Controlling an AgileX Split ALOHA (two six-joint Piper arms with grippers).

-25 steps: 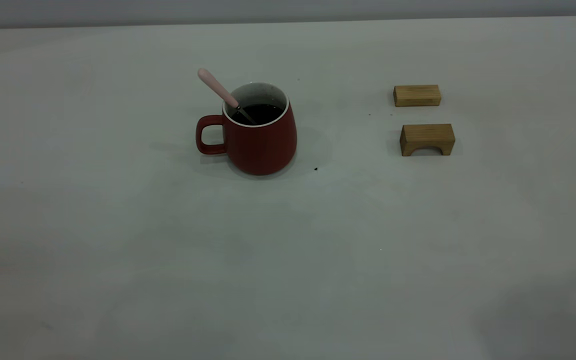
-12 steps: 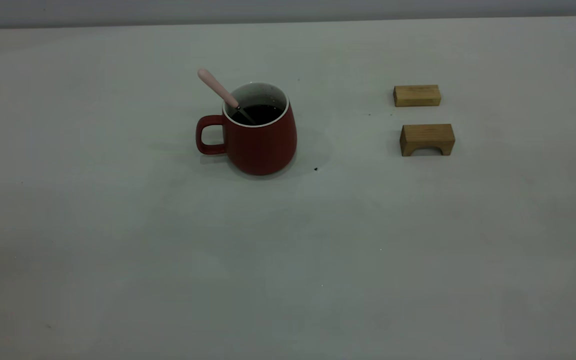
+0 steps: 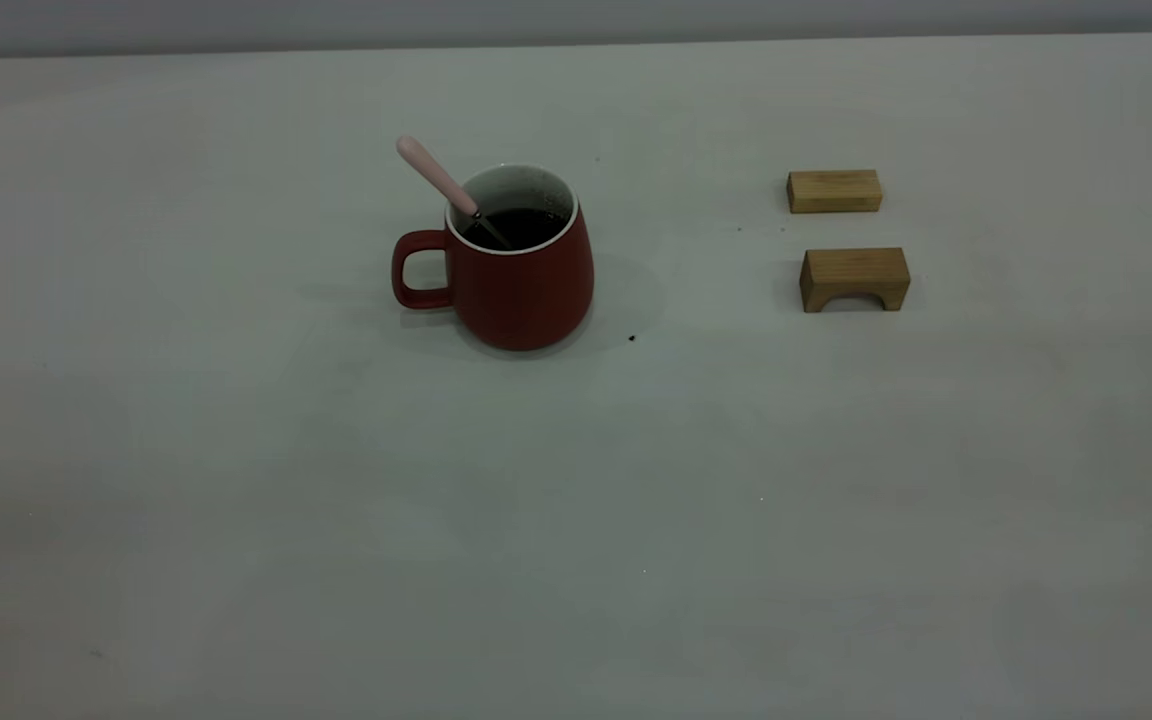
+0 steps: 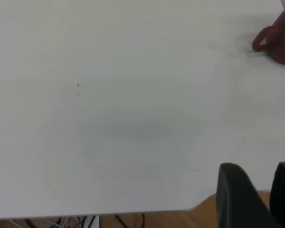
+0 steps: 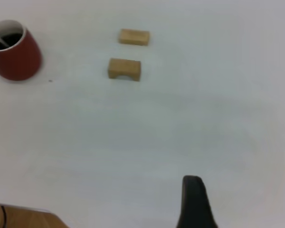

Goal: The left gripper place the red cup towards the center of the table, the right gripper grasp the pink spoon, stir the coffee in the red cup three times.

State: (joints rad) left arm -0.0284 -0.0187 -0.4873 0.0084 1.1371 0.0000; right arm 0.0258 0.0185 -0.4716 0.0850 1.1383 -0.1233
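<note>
The red cup (image 3: 521, 280) stands upright near the middle of the table (image 3: 576, 500), its handle pointing left. Dark coffee (image 3: 524, 225) fills it partway. The pink spoon (image 3: 433, 175) leans in the cup, bowl in the coffee and pink handle sticking out over the rim up-left; nothing holds it. Neither arm shows in the exterior view. My left gripper (image 4: 258, 167) hovers at the table's near edge, far from the cup (image 4: 280, 40), open and empty. A dark part of my right gripper (image 5: 194, 202) shows over bare table, well away from the cup (image 5: 15, 54).
Two tan wooden blocks lie right of the cup: a plain bar (image 3: 834, 190) and an arch-shaped one (image 3: 854, 279) in front of it. A tiny dark speck (image 3: 632, 338) sits by the cup's base. Cables hang below the table edge (image 4: 85, 221).
A faint shadow on the near right of the table has faded away. The cup, the spoon and the blocks have not moved.
</note>
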